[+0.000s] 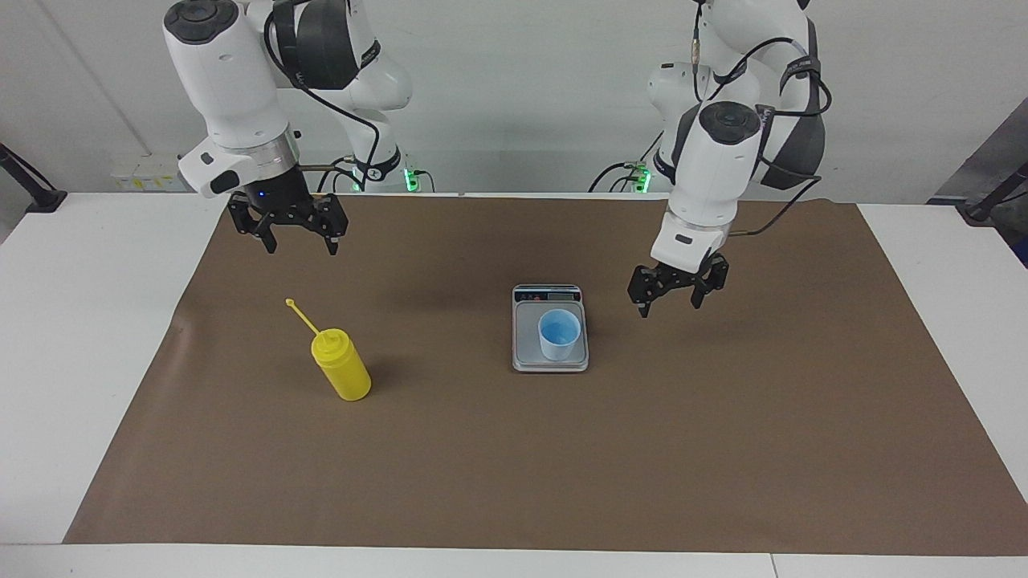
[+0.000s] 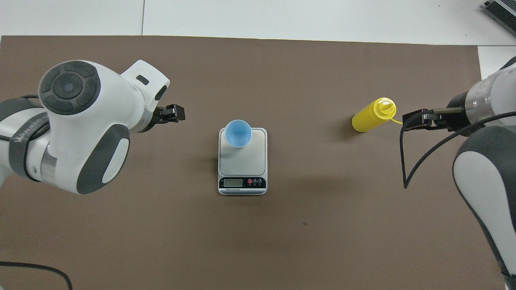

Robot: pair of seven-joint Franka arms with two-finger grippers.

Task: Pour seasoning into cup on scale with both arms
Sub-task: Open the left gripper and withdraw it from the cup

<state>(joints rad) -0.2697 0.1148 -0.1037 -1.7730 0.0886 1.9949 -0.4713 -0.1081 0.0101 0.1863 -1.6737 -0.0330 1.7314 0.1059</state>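
Opening step, nothing grasped. Cup sitting on scale; seasoning standing untouched toward right arm's end. Right gripper hanging above, jaws wide; left gripper hovering beside scale, jaws apart. Next: right descending onto bottle.

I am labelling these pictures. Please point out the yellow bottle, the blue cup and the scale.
yellow bottle [image 1: 344,371]: facing view, on the side of its body.
blue cup [image 1: 558,331]: facing view, on its bright blue inside.
scale [image 2: 242,183]: overhead view, on its dark display strip.
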